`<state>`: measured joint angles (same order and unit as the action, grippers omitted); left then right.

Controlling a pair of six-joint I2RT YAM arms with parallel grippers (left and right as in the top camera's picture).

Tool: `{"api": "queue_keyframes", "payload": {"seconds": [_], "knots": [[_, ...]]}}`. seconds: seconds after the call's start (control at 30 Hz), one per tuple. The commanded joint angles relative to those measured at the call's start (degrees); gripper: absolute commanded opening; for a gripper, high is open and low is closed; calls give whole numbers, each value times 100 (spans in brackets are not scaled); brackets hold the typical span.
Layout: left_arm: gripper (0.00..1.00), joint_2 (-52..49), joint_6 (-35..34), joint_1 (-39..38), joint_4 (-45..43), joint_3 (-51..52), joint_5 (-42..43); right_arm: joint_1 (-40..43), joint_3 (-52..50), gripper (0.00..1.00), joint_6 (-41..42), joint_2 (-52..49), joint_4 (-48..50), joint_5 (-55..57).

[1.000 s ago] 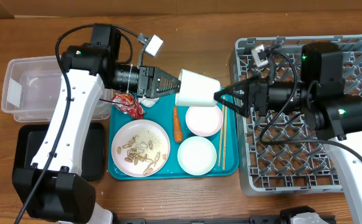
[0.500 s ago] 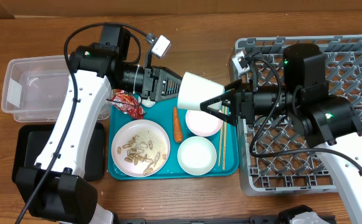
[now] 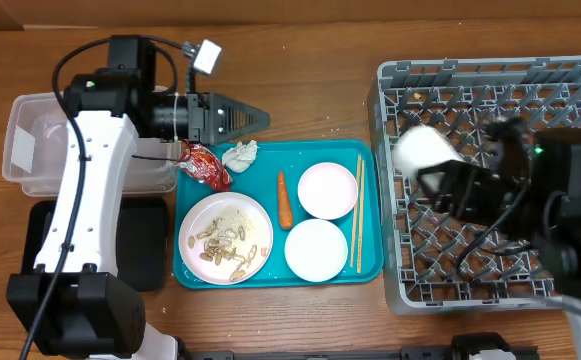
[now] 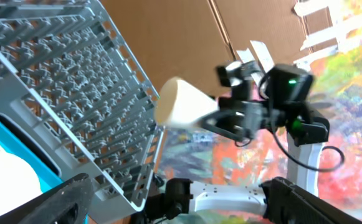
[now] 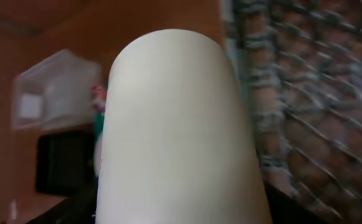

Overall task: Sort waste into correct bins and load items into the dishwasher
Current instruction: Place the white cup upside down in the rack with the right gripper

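Note:
The small white cup hangs over the grey dishwasher rack with my right gripper shut on it; it fills the right wrist view. The left wrist view shows the cup held beyond the rack. My left gripper stands open and empty above the table behind the teal tray. On that tray lie a plate with food scraps, two bowls, chopsticks, a carrot, a red wrapper and a tissue.
A clear tub stands at the far left, partly under my left arm. A flat black tray lies in front of it. The rack floor is a pegged grid with low walls.
My left gripper opened, let go of the cup and drew back to the left. My right gripper shut on the cup and carried it right, over the rack.

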<state>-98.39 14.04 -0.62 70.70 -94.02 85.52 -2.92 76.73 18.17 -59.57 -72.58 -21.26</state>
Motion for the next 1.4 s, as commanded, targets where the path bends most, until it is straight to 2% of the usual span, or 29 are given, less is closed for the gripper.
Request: {"api": "queue_keyframes", "payload": {"seconds": [0.0,0.3,0.6,0.83,1.03,1.3,1.37], "knots": [[90,24,-98,11,-9,-87,87,444,22,68,581,-166,-450,1335],[85,26,-101,-15,0,-87,-166,911,22,68,1191,-1106,-1523,2229],[86,26,-96,-15,-4,-87,-369,857,15,68,551,-1578,-1587,999],[86,26,-96,-15,-39,-87,-516,352,13,68,501,-1740,-1314,962],[87,26,-96,-15,-35,-87,-516,-225,11,68,1261,-2151,-1368,1915],[86,26,-96,-17,-28,-87,-660,-551,9,69,1314,-2754,-1408,1814],[86,26,-96,-42,-24,-87,-896,-638,9,75,1316,-2789,-1381,1816]]}}
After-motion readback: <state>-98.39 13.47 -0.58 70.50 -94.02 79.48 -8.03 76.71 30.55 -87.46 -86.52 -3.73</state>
